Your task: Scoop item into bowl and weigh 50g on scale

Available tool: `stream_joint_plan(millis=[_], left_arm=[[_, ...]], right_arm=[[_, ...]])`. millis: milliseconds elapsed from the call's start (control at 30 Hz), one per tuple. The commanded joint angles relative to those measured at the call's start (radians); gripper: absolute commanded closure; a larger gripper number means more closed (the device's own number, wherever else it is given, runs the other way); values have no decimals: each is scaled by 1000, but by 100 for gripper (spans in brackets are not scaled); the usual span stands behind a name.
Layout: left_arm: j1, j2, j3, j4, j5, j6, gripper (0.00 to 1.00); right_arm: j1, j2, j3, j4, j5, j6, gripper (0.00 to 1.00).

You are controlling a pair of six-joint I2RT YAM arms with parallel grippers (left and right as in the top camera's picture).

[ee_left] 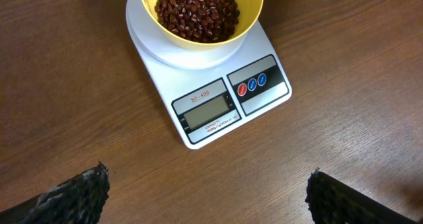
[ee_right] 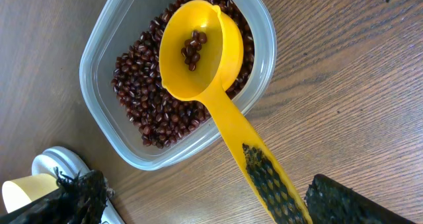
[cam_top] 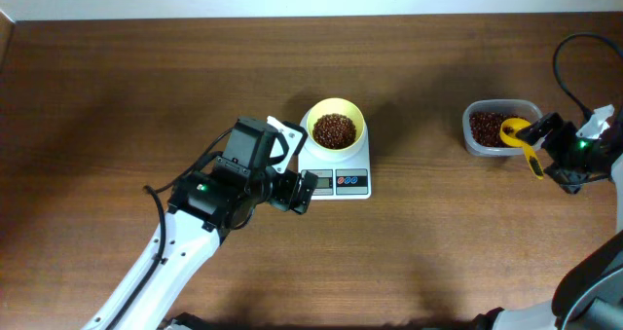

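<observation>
Both arms have white links, black joint housings with small green lights, black cables, and black textured finger pads (ee_left: 73, 194).

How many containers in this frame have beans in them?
3: the pale-yellow round plastic bowl on the white square scale, the clear rectangular plastic container at right, and the yellow long-handled scoop above it, holding a few.
</observation>
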Motion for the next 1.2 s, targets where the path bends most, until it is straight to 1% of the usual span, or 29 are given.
stream_joint_plan(millis=[0, 1033, 1167], left_arm=[[-3, -6, -3, -1, -7, -6, 1], [-3, -6, -3, -1, -7, -6, 1], [-3, -6, -3, -1, -7, -6, 1]], right_arm=[[-1, 6, -3, 0, -13, -6, 1], [-1, 6, -3, 1, -12, -6, 1], [-1, 6, -3, 34, -13, -6, 1]])
